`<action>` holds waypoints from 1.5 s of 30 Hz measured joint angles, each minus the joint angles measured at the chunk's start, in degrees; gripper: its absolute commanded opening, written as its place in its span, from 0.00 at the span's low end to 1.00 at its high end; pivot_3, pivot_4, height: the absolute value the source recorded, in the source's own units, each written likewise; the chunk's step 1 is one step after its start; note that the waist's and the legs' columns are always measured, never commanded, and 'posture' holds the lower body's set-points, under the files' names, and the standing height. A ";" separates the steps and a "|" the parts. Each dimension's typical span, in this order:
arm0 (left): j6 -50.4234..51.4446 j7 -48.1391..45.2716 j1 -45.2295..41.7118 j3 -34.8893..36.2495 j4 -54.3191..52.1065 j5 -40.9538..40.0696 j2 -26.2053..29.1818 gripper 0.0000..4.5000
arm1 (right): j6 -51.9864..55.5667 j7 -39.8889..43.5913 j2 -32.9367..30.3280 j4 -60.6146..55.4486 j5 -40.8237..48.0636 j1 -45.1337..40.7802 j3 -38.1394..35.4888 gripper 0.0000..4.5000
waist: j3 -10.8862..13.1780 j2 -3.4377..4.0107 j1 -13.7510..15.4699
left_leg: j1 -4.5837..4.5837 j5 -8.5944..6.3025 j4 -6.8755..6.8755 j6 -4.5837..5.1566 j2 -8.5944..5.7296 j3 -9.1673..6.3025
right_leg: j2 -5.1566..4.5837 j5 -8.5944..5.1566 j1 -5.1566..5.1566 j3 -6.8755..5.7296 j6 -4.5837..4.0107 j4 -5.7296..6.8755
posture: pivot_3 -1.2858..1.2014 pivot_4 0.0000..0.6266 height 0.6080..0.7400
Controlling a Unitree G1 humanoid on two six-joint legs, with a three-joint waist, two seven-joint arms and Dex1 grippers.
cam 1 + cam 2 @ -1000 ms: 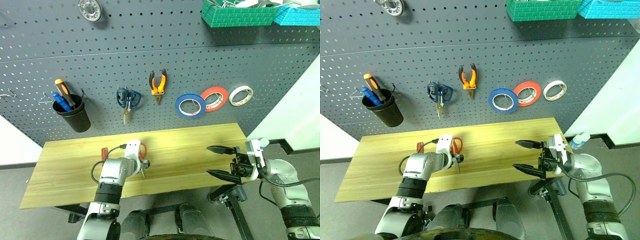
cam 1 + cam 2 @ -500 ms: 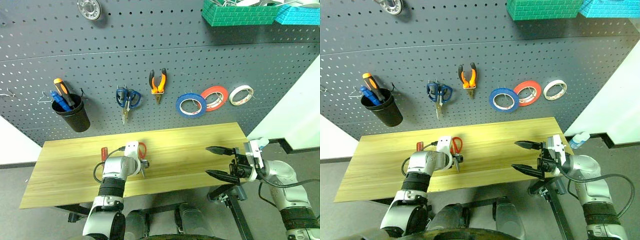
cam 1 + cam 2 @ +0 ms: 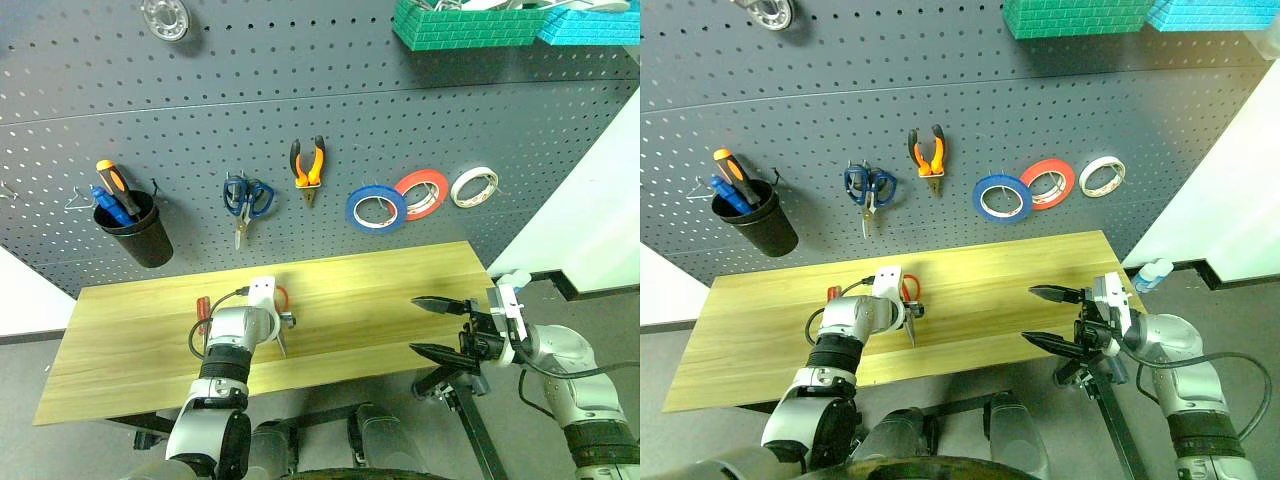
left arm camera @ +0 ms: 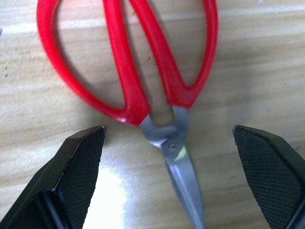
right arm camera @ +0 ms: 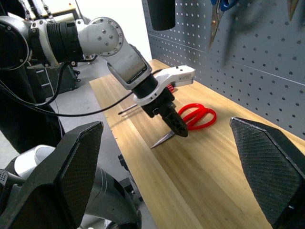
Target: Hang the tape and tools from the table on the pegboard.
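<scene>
Lowered left end effector [image 4: 167, 143] — fingers spread either side of the red-handled scissors [image 4: 143, 62] flat on the bench [image 3: 400, 290], pivot centred for pinching; right end effector [image 3: 437, 325] spread, idle.

A: What lies on the light yellowish wooden table [image 3: 400, 300]?
B: Red-handled scissors [image 3: 283, 297] near its left half, under the left gripper [image 3: 280, 335]; a small red-handled screwdriver [image 3: 203, 306] just beside.
A: And the dark grey pegboard [image 3: 300, 100]?
B: Orange-and-black pliers [image 3: 309, 168] and a dark blue tape roll [image 3: 376, 208] hang there.
</scene>
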 measured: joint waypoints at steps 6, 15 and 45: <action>0.13 0.34 -0.42 1.97 0.65 -0.38 -0.45 0.46 | 0.45 -0.64 -0.20 -0.62 0.13 -0.37 -0.02 1.00 | 0.19 0.06 0.06 | -0.01 0.00 -0.01 0.00 0.00 0.00 | 0.00 0.00 0.00 0.00 0.02 -0.01 | 0.44 0.18 0.97; 1.35 0.07 -0.38 2.10 -0.06 -0.70 -1.17 0.14 | 0.94 -0.80 -0.22 -0.51 0.35 -2.09 -0.03 1.00 | 0.35 0.00 0.12 | -0.01 0.00 -0.01 0.00 0.00 0.00 | -0.01 0.00 0.01 -0.01 0.04 -0.04 | 0.45 0.18 0.97; -7.65 -19.84 14.95 -19.20 -21.47 4.34 16.39 0.22 | -0.35 0.35 0.22 3.47 0.19 -5.01 -0.04 1.00 | 1.34 -0.02 1.74 | -0.18 0.03 -0.48 0.05 -0.01 0.01 | -0.15 -0.08 -0.29 0.05 -0.09 -0.25 | 0.46 0.19 0.97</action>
